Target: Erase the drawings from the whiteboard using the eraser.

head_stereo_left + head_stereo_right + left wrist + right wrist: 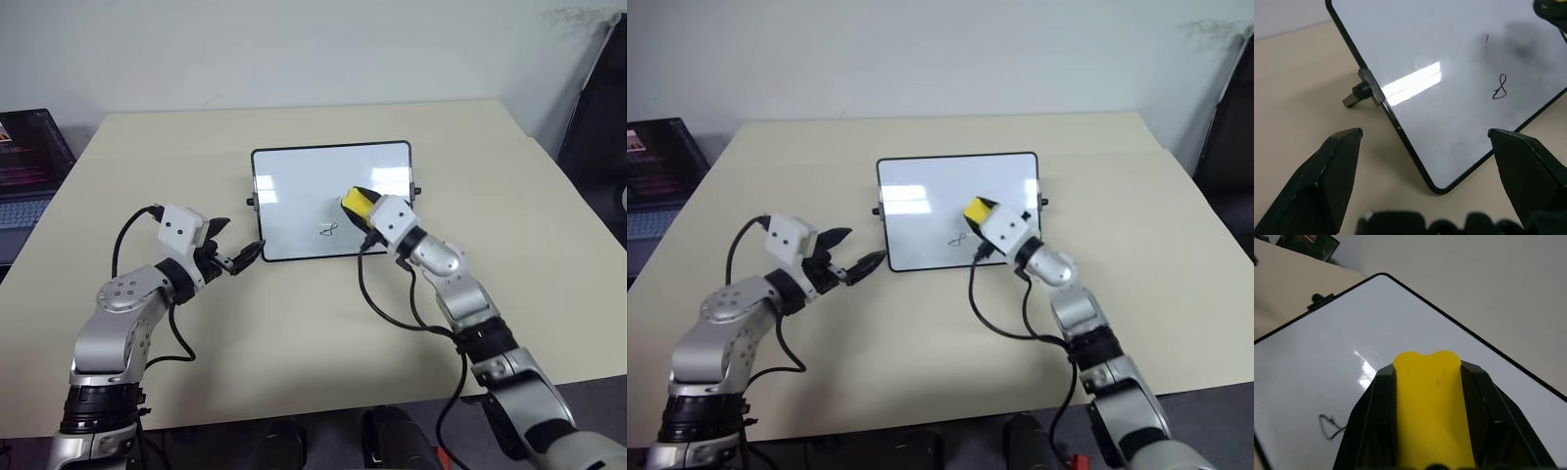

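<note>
The whiteboard [294, 196] stands tilted back in the middle of the table, black-framed and glossy. Of the drawings, one small dark loop [330, 230] shows near its front edge, also in the wrist views [1500, 88] [1330, 426]. The yellow eraser [357, 204] sits over the board's right part, just right of and above the loop. My right gripper [362, 209] is shut on it [1430, 401]. Whether the eraser touches the board I cannot tell. My left gripper [240, 238] stands open at the board's front left corner, nothing between its fingers [1327, 181].
A laptop [24, 166] sits off the table's far left. A dark upright object [598, 127] stands past the right edge. A small black knob [1359, 93] juts from the board's left short side. Black cables hang from both wrists.
</note>
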{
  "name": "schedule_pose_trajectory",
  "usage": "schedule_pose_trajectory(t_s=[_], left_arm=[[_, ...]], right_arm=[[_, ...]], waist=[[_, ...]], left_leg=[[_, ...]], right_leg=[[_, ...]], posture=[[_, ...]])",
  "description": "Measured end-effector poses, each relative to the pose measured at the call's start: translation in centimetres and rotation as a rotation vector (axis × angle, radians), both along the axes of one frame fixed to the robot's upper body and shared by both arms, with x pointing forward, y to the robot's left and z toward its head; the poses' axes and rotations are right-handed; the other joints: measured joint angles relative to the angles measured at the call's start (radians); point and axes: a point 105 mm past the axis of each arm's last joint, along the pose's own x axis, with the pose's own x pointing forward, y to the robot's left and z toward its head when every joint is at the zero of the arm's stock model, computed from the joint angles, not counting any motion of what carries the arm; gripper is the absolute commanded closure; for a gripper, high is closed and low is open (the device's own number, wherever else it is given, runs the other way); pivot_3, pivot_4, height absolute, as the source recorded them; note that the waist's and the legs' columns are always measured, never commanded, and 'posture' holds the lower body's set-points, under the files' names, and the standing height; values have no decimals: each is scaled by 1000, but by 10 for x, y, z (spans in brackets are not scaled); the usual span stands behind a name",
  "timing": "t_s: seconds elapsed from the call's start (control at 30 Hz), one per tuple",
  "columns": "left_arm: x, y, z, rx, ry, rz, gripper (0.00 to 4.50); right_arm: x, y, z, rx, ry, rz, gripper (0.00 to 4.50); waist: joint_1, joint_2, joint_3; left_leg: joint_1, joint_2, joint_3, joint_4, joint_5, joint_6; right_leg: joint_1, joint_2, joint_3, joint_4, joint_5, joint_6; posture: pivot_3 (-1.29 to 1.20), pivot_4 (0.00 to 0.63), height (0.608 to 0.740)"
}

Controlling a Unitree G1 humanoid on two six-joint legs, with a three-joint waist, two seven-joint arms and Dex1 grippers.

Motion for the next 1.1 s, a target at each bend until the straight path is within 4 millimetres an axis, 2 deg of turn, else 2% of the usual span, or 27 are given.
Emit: schedule_pose_trajectory(t_s=[0.17,0.33,0.43,0.53,0.63,0.7,0.87,0.97,1.1], left_arm=[[0,-1,0,0,1,-5,0],[0,-1,-1,0,2,-6,0],[0,-1,-1,-1,2,-8,0],[0,-1,-1,-1,2,-8,0],[0,-1,-1,-1,3,-8,0],[0,-1,-1,0,2,-8,0],[-1,-1,-2,-1,6,-8,0],[-1,-1,-2,-1,6,-8,0],[-1,-1,-2,-1,7,-8,0]], right_arm=[[27,-1,-5,53,61,-100,3074],[35,6,-18,88,126,-114,3074],[32,14,-27,66,157,-81,3074],[25,23,-45,-10,189,-33,3074],[14,32,-68,-114,221,20,3074],[10,36,-75,-157,227,40,3074],[15,33,-70,-164,184,-18,3074],[24,24,-52,-119,135,-76,3074],[36,13,-17,-18,36,-165,3074]], waist=[[-3,0,0],[-7,-1,-1],[-14,-2,-1],[-16,-3,-2],[-18,-3,-2],[-19,-3,-3],[-19,-3,-2],[-16,-3,-2],[-15,-3,-2]], left_leg=[[-1,0,0,-1,0,0],[0,0,1,-1,-1,1],[3,0,3,0,-1,1],[6,0,5,2,-1,1],[20,-1,6,1,-1,1],[22,-1,6,2,0,1],[22,-1,4,3,3,4],[20,0,4,3,3,4],[17,0,4,1,2,4]], right_leg=[[-1,-1,0,0,0,0],[-1,-1,1,1,0,0],[0,0,2,3,1,0],[1,0,4,9,0,0],[14,2,4,9,-1,0],[15,3,4,10,-3,3],[14,5,4,14,-1,1],[13,5,4,13,-1,1],[10,3,4,12,1,-3]], posture=[[0,150,740],[0,150,740],[0,150,740],[0,150,740],[0,150,740],[0,150,740],[0,150,740],[0,150,740],[0,150,740]])
